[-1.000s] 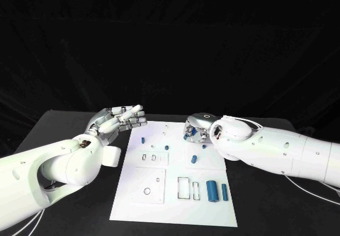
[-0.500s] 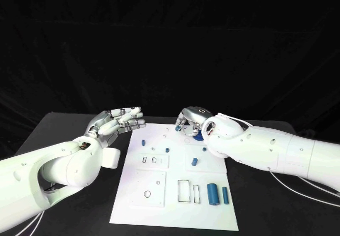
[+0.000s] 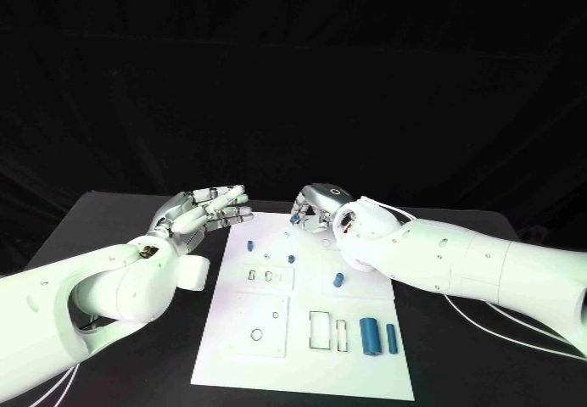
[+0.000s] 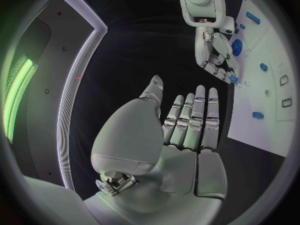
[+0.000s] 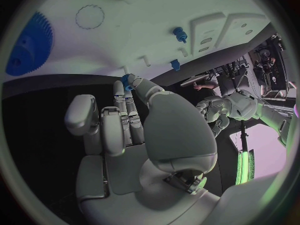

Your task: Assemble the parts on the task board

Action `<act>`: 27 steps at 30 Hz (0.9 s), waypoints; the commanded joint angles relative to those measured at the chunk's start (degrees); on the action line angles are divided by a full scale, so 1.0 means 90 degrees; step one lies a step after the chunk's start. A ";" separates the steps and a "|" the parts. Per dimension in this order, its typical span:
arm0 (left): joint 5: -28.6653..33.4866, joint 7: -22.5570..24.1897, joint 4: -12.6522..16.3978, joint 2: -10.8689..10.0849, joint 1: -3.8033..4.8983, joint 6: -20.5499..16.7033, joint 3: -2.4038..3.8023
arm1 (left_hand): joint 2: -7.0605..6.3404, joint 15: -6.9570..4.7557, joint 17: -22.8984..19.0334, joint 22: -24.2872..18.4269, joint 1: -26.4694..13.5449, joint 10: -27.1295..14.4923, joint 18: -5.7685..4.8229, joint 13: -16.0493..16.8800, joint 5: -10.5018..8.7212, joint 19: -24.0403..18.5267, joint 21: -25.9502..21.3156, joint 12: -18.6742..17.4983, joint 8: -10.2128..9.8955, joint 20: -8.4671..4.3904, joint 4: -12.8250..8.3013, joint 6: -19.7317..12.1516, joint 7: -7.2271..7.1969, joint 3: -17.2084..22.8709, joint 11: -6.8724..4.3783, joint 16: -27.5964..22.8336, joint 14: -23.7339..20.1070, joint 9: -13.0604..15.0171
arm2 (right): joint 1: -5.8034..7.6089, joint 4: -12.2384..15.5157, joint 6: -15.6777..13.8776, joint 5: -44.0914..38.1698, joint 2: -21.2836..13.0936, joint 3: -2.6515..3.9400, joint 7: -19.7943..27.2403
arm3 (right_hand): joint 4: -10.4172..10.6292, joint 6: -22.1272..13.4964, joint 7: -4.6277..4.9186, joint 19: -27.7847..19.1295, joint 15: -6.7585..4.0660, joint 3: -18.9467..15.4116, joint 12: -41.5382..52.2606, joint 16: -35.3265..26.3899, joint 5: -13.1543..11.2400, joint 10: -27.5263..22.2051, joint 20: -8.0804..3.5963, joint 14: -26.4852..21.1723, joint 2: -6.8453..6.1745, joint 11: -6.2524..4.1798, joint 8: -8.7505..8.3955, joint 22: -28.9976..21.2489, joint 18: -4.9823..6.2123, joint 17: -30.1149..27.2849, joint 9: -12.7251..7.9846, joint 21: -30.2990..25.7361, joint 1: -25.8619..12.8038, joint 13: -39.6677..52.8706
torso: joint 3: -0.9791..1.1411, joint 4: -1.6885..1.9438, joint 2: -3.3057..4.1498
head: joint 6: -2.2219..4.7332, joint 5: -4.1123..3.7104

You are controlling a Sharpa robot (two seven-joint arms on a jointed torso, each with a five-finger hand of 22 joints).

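Near the frame's centre the right robot hand (image 3: 321, 206) pinches a small blue part (image 5: 127, 80) above the task board (image 3: 306, 356); the left robot hand (image 3: 202, 212) is spread, holding nothing.

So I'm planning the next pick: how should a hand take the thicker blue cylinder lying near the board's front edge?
Pinch the thick blue cylinder across its round sides at mid-length, coming from above. It lies flat on the task board, lengthwise toward the robot, with a thinner cylinder close beside it.
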 commanded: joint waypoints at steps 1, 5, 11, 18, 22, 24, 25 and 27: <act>0.0030 0.0027 0.0032 0.0014 0.0012 0.0125 0.0006 | 0.0084 0.0018 -0.0004 -0.0007 0.0000 -0.0039 0.0045 0.0005 0.0030 0.0054 -0.0018 0.0021 -0.0003 -0.0001 -0.0028 -0.0014 0.0318 -0.0005 0.0002 -0.0012 -0.0034 0.0007 | -0.0030 -0.0071 0.0031 0.0065 0.0049 -0.0003 0.0080 | 0.0041 0.0012 0.0033 0.0028 -0.0048 0.0001 -0.0004 0.0024 0.0032 0.0010 0.0002 0.0351 0.0019 0.0009 0.0035 0.0002 -0.0084 0.0008 0.0000 0.0031 -0.0052 -0.0007 | -0.0006 0.0009 0.0007 | -0.0004 0.0027; 0.0030 0.0024 0.0045 0.0012 0.0014 0.0131 0.0006 | 0.0084 0.0018 -0.0004 -0.0007 0.0000 -0.0039 0.0045 0.0005 0.0030 0.0054 -0.0018 0.0021 -0.0003 -0.0001 -0.0028 -0.0014 0.0318 -0.0005 0.0002 -0.0012 -0.0034 0.0007 | -0.0052 -0.0153 0.0038 0.0074 0.0107 -0.0006 0.0074 | 0.0041 0.0012 0.0033 0.0028 -0.0048 0.0001 -0.0004 0.0024 0.0032 0.0010 0.0002 0.0351 0.0019 0.0009 0.0035 0.0002 -0.0084 0.0008 0.0000 0.0031 -0.0052 -0.0007 | -0.0004 0.0012 0.0004 | -0.0016 0.0027; 0.0030 0.0024 0.0067 0.0014 0.0018 0.0137 0.0006 | 0.0084 0.0018 -0.0004 -0.0007 0.0000 -0.0039 0.0045 0.0005 0.0030 0.0054 -0.0018 0.0021 -0.0003 -0.0001 -0.0028 -0.0014 0.0318 -0.0005 0.0002 -0.0012 -0.0034 0.0007 | -0.0069 -0.0328 0.0038 0.0029 0.0211 -0.0007 0.0039 | 0.0051 0.0005 0.0036 0.0024 -0.0045 0.0001 -0.0007 0.0033 0.0034 0.0006 0.0003 0.0353 0.0016 0.0012 0.0030 0.0000 -0.0084 0.0021 0.0003 0.0029 -0.0062 -0.0009 | -0.0007 0.0003 0.0004 | -0.0019 0.0041; 0.0030 0.0023 0.0079 0.0010 0.0023 0.0143 0.0006 | 0.0087 0.0018 -0.0004 -0.0007 0.0003 -0.0040 0.0045 0.0007 0.0030 0.0056 -0.0018 0.0026 0.0001 -0.0001 -0.0030 -0.0011 0.0320 -0.0003 0.0003 -0.0011 -0.0033 0.0009 | -0.0072 -0.0395 0.0046 0.0000 0.0264 -0.0007 0.0002 | 0.0054 0.0004 0.0037 0.0020 -0.0044 0.0000 -0.0008 0.0030 0.0035 0.0006 0.0003 0.0352 0.0015 0.0013 0.0029 -0.0006 -0.0083 0.0015 0.0004 0.0025 -0.0066 -0.0009 | -0.0002 -0.0006 0.0005 | -0.0015 0.0046; 0.0030 0.0021 0.0080 0.0010 0.0027 0.0150 0.0006 | 0.0087 0.0018 -0.0004 -0.0007 0.0003 -0.0040 0.0045 0.0007 0.0030 0.0056 -0.0018 0.0026 0.0001 -0.0001 -0.0030 -0.0011 0.0320 -0.0003 0.0003 -0.0011 -0.0033 0.0009 | -0.0072 -0.0415 0.0069 -0.0004 0.0291 -0.0007 -0.0011 | 0.0062 -0.0002 0.0040 0.0019 -0.0042 -0.0004 -0.0010 0.0036 0.0035 0.0002 0.0005 0.0352 0.0007 0.0016 0.0026 -0.0003 -0.0083 0.0024 0.0007 0.0026 -0.0076 -0.0011 | -0.0006 -0.0006 0.0006 | -0.0011 0.0044; 0.0030 0.0020 0.0080 0.0012 0.0028 0.0154 0.0006 | 0.0087 0.0018 -0.0004 -0.0007 0.0003 -0.0040 0.0045 0.0007 0.0030 0.0056 -0.0018 0.0026 0.0001 -0.0001 -0.0030 -0.0011 0.0320 -0.0003 0.0003 -0.0011 -0.0033 0.0009 | -0.0072 -0.0428 0.0121 -0.0008 0.0308 -0.0007 -0.0023 | 0.0076 -0.0024 0.0045 0.0011 -0.0035 -0.0011 -0.0022 0.0040 0.0028 -0.0020 0.0009 0.0351 -0.0012 0.0023 0.0013 -0.0007 -0.0082 0.0026 0.0011 0.0020 -0.0094 -0.0016 | -0.0007 -0.0003 0.0005 | -0.0014 0.0044; 0.0030 0.0020 0.0080 0.0013 0.0029 0.0156 0.0006 | 0.0087 0.0018 -0.0004 -0.0007 0.0003 -0.0040 0.0045 0.0007 0.0030 0.0056 -0.0018 0.0026 0.0001 -0.0001 -0.0030 -0.0011 0.0320 -0.0003 0.0003 -0.0011 -0.0033 0.0009 | -0.0072 -0.0436 0.0152 -0.0009 0.0317 -0.0007 -0.0032 | 0.0086 -0.0047 0.0050 0.0001 -0.0029 -0.0015 -0.0036 0.0039 0.0020 -0.0046 0.0013 0.0349 -0.0026 0.0031 -0.0001 -0.0016 -0.0080 0.0021 0.0012 0.0012 -0.0107 -0.0022 | -0.0008 -0.0003 0.0003 | -0.0015 0.0045; 0.0030 0.0018 0.0078 0.0017 0.0029 0.0159 0.0006 | 0.0087 0.0018 -0.0004 -0.0007 0.0003 -0.0040 0.0045 0.0007 0.0030 0.0056 -0.0018 0.0026 0.0001 -0.0001 -0.0030 -0.0011 0.0320 -0.0003 0.0003 -0.0011 -0.0033 0.0009 | -0.0071 -0.0450 0.0213 -0.0011 0.0334 -0.0008 -0.0059 | 0.0111 -0.0121 0.0075 -0.0019 -0.0009 -0.0022 -0.0078 0.0039 0.0000 -0.0127 0.0025 0.0344 -0.0058 0.0057 -0.0046 -0.0033 -0.0077 0.0013 0.0008 -0.0004 -0.0135 -0.0042 | -0.0008 -0.0002 0.0003 | -0.0016 0.0045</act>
